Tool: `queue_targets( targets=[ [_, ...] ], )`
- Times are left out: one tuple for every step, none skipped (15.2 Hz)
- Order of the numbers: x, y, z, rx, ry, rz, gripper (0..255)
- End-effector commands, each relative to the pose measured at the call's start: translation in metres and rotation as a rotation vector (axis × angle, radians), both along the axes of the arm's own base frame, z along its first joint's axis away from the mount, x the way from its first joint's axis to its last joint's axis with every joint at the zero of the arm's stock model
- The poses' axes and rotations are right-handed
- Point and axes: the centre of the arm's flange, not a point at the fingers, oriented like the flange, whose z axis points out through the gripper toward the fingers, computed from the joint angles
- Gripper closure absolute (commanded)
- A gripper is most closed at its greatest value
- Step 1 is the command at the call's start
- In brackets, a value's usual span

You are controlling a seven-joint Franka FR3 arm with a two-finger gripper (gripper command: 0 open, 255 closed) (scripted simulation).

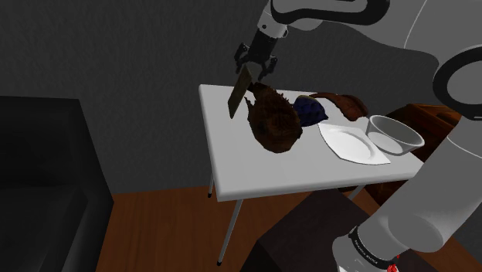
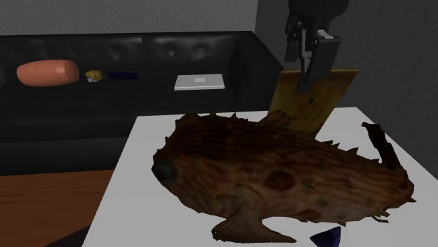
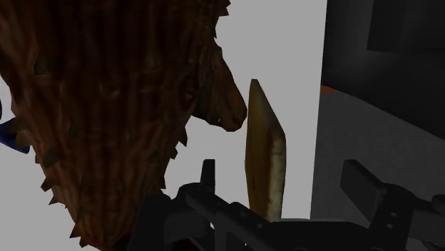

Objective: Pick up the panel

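Shoulder view: the end effector (image 1: pixel 253 71) sits at the top edge of the tan panel (image 1: pixel 239 94), tilted on end beside a spiny fish (image 1: pixel 272 124) on the bench (image 1: pixel 263 174); second exterior view: panel upright directly beneath; wrist view: edge-on between released fingers (image 3: pixel 207 173), neither touching.

Tan panel (image 2: pixel 289 98) — mottled brown fish (image 2: pixel 281 175)
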Motion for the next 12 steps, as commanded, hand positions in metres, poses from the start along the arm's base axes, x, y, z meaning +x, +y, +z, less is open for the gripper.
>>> queue_targets(
  targets=[
    [0.0012,-0.0004,-0.0101,0.0,-0.001,-0.001,0],
    [0.0012,-0.0004,-0.0184,0.0,-0.001,-0.001,0],
    [0.0011,-0.0005,-0.0184,0.0,-0.001,-0.001,0],
    [0.0012,-0.0004,-0.0184,0.0,-0.001,-0.001,0],
    [0.0008,-0.0004,-0.0183,0.0,-0.001,-0.001,255],
    [0.0009,-0.0003,-0.0183,0.0,-0.001,-0.001,255],
    [0.0009,-0.0003,-0.0183,0.0,-0.001,-0.001,255],
    [0.0009,-0.0002,-0.0183,0.0,-0.001,-0.001,255],
    [0.0009,-0.0002,-0.0183,0.0,-0.001,-0.001,255],
    [0.0006,-0.0002,-0.0184,0.0,-0.001,-0.001,255],
    [0.0006,-0.0004,-0.0183,0.0,-0.001,-0.001,255],
    [0.0007,-0.0006,-0.0184,0.0,-0.001,-0.001,255]
  ],
)
